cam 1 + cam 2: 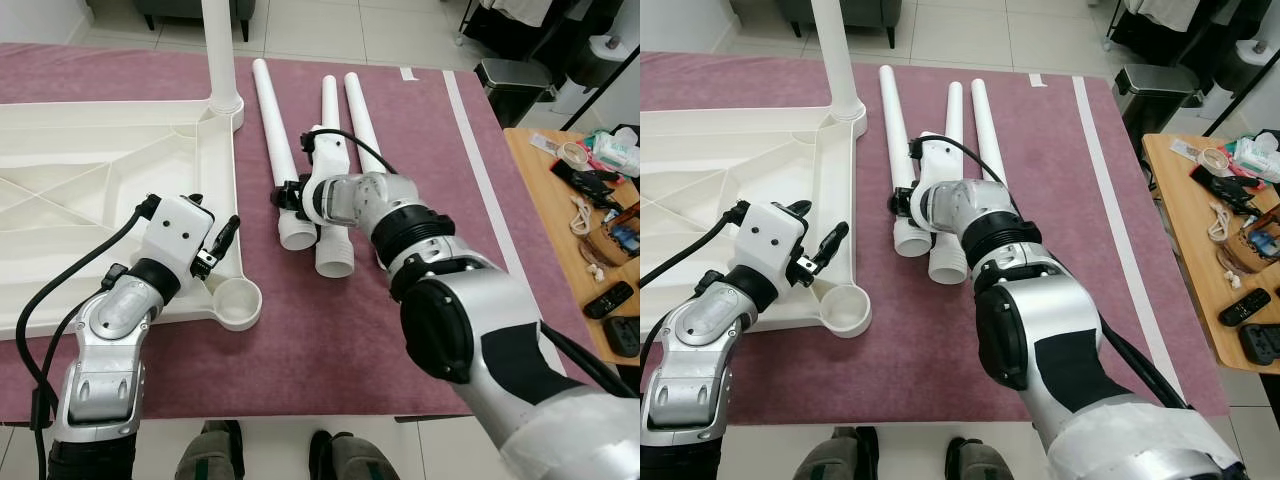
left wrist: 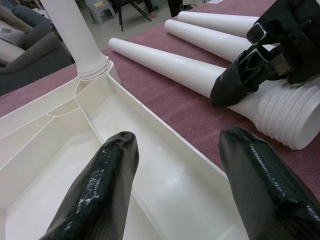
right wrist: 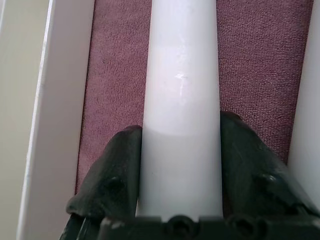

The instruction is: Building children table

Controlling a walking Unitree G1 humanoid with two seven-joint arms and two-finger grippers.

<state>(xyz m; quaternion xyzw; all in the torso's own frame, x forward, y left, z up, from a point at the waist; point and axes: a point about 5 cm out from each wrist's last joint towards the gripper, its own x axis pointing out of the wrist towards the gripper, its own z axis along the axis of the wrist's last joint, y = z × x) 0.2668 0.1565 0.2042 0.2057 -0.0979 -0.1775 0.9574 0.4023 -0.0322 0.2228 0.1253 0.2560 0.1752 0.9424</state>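
A white table top lies upside down on a maroon rug, with one white leg standing upright in its far corner. The near corner socket holds nothing. Three loose white legs lie side by side on the rug. My right gripper is shut on the leftmost leg just above its threaded end, one black finger on each side. My left gripper hovers open over the table top's right rim, close to the near socket, its fingers spread over the rim.
The middle leg and right leg lie just right of the held one. A wooden side table with small clutter stands at the right, a black bin behind it. A person's feet are at the rug's near edge.
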